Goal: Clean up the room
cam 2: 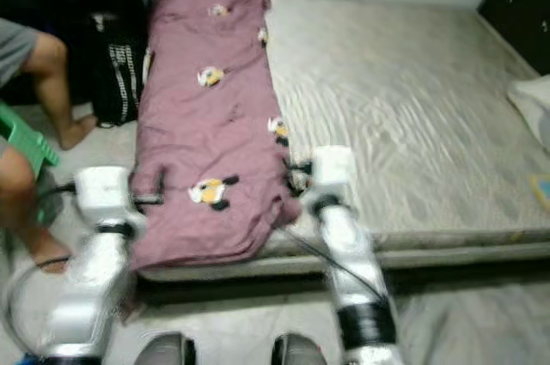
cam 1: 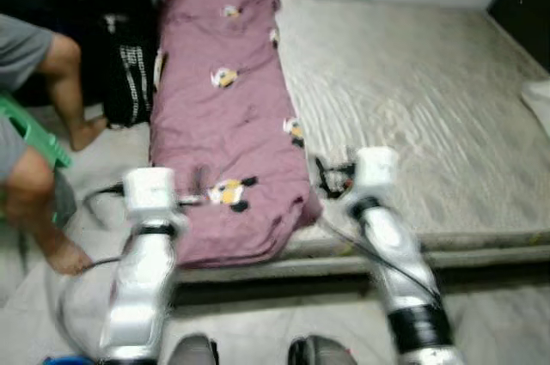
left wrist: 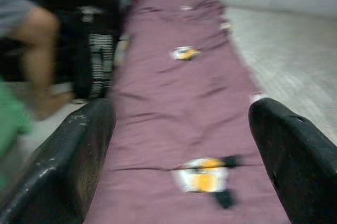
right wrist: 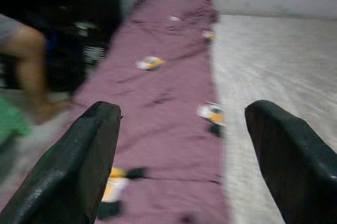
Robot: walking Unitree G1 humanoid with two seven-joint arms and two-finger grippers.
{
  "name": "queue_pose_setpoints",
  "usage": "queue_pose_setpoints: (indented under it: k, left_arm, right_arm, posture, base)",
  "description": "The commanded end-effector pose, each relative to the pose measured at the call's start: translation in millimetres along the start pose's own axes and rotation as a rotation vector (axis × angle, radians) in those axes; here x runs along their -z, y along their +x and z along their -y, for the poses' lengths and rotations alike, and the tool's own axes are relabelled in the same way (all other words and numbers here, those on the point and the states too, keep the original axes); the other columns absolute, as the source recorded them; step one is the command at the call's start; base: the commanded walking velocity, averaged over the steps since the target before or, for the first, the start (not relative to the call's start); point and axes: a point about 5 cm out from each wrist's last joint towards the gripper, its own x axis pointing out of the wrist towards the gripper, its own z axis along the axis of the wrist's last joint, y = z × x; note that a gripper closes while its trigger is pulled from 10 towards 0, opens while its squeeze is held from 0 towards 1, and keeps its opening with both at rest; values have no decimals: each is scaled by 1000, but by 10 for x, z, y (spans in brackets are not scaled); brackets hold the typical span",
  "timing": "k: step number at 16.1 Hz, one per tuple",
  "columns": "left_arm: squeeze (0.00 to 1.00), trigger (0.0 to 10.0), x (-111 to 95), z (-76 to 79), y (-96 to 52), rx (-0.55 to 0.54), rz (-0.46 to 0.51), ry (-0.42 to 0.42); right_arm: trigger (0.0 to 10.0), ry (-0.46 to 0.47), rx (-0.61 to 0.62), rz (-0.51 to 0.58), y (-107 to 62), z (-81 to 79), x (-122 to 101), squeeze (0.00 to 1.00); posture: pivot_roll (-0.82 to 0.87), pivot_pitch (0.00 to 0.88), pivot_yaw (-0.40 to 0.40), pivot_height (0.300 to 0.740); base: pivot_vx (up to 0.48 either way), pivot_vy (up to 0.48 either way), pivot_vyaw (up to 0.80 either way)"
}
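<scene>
Left gripper (left wrist: 181,145) and right gripper (right wrist: 181,139) — jaws wide, holding nothing — above the blanket's (cam 1: 225,116) near end, on the mattress (cam 1: 412,107).

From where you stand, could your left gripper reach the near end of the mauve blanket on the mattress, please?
Probably yes. The left gripper is open and hangs right over the near end of the mauve blanket, with nothing between its fingers and the cloth. The seated person stays off to the side.

Bedroom: bare mattress (cam 1: 412,107), mauve blanket (cam 1: 223,116)
</scene>
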Motion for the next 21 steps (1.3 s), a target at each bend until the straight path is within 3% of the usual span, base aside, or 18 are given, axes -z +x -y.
queue_pose_setpoints:
  k: [1,8,11,14,21]
  left_arm:
    - [0,10000,-26,77,-22,17,12,-21]
    - [0,10000,-78,32,-58,-5,45,9]
    - [0,10000,-94,41,-70,43,55,0]
    - [0,10000,-95,53,-77,54,55,2]
    - [0,10000,-95,58,-80,68,53,2]
  right_arm:
    - [10000,-15,43,1,-27,128,-12,0]
    - [10000,-5,65,-9,-37,142,13,0]
    - [10000,-4,68,-10,-38,142,18,0]
    - [10000,-4,70,-14,-37,143,22,0]
    - [10000,-5,75,-12,-36,146,18,0]
  posture:
    - [81,109,-79,740]
    - [81,120,-71,740]
    - [81,121,-72,740]
    - [80,123,-71,740]
    - [79,124,-70,740]
  base:
    - [0,476,0]
    - [0,0,-57]
    - [0,0,0]
    - [285,0,-481]
    - [323,0,0]
